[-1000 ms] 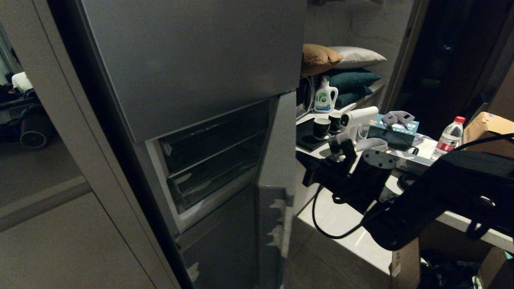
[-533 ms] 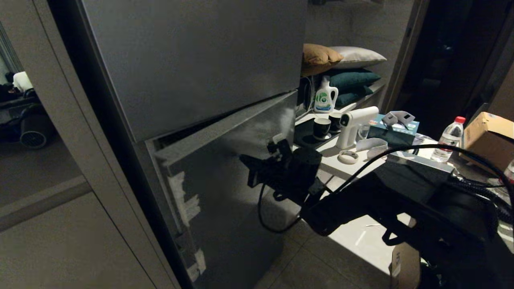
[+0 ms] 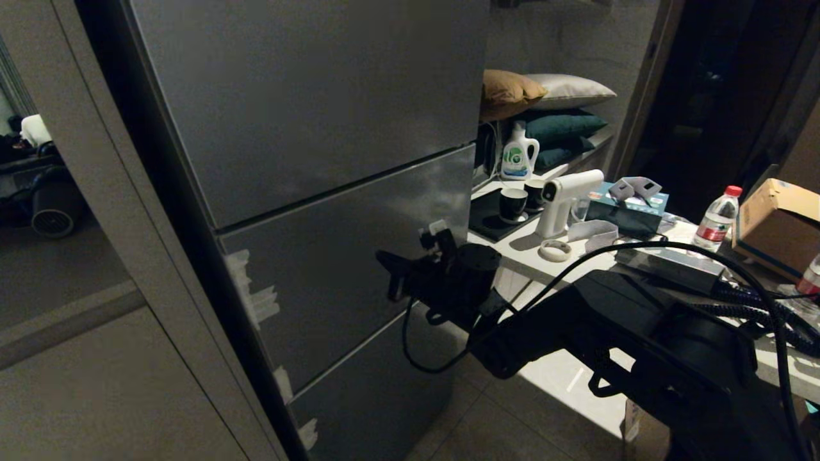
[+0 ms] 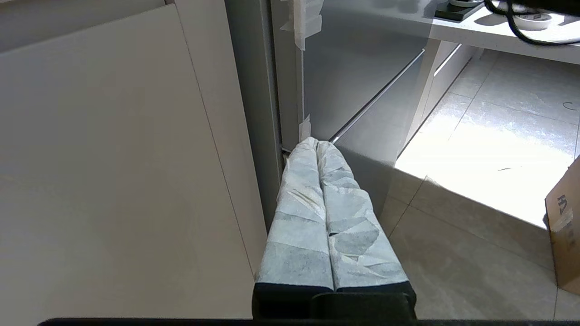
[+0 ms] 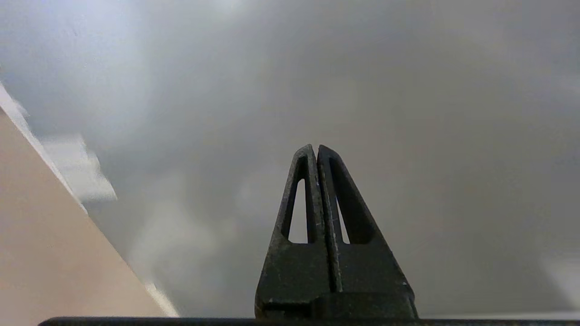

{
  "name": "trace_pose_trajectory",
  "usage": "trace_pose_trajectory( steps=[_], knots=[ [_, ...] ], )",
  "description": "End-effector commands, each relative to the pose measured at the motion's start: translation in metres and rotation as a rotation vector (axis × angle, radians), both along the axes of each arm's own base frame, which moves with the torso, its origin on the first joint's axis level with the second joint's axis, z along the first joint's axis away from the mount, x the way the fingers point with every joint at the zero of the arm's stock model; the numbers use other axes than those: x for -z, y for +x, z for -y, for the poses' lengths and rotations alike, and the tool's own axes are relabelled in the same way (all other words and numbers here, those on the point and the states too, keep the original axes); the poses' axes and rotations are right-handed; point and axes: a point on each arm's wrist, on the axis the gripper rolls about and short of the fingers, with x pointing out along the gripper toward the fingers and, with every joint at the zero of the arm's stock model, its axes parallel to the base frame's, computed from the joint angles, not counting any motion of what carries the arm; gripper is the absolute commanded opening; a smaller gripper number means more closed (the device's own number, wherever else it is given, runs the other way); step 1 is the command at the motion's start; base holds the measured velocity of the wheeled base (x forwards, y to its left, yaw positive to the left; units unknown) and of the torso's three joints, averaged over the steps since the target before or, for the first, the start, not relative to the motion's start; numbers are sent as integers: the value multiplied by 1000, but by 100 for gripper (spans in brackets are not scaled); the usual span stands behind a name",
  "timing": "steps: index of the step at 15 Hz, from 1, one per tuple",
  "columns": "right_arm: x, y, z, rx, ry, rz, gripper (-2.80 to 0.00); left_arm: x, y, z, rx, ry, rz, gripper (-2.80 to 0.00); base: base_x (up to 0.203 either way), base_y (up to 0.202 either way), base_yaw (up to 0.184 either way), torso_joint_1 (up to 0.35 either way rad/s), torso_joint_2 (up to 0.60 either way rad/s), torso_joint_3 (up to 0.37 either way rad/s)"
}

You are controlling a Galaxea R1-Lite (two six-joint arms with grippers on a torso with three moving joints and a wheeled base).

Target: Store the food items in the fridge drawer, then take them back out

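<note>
The grey fridge [image 3: 301, 115] has all three doors closed. The fridge drawer and the food items are hidden behind the middle door [image 3: 333, 256]. My right gripper [image 3: 386, 261] is shut and empty, its tips at the face of that middle door. In the right wrist view the shut right gripper [image 5: 316, 147] points at the blank grey door [image 5: 408, 113]. My left gripper [image 4: 316, 141], wrapped in white tape, is shut and empty. It hangs parked low by the fridge's lower left corner [image 4: 290, 136].
A white table [image 3: 525, 253] to the right of the fridge carries a white spray gun [image 3: 564, 192], cups, a tissue box [image 3: 628, 208], a water bottle [image 3: 716, 224] and a cardboard box [image 3: 775, 218]. Beige cabinet panels [image 3: 96, 384] stand left of the fridge. Another carton [image 4: 566, 226] sits on the floor.
The middle door, open a second ago with the clear drawers showing, has swung shut. My right arm moved left along with it and now rests at the closed door.
</note>
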Motion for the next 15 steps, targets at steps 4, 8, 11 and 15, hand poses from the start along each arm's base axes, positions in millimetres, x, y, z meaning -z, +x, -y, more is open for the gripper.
trace_pose_trajectory(
  steps=[4, 8, 11, 15],
  knots=[
    [-22, -54, 45, 11, -58, -55, -280, 0, 0, 0, 1, 0, -1, -280, 0, 0, 0, 0, 0, 0],
    [-68, -140, 116, 54, -64, -61, -280, 0, 0, 0, 1, 0, -1, -280, 0, 0, 0, 0, 0, 0],
    [-96, -204, 170, 144, -32, -30, -280, 0, 0, 0, 2, 0, -1, -280, 0, 0, 0, 0, 0, 0],
    [-118, -272, 229, 337, 16, -1, -280, 0, 0, 0, -10, -51, 3, -280, 0, 0, 0, 0, 0, 0]
  ],
)
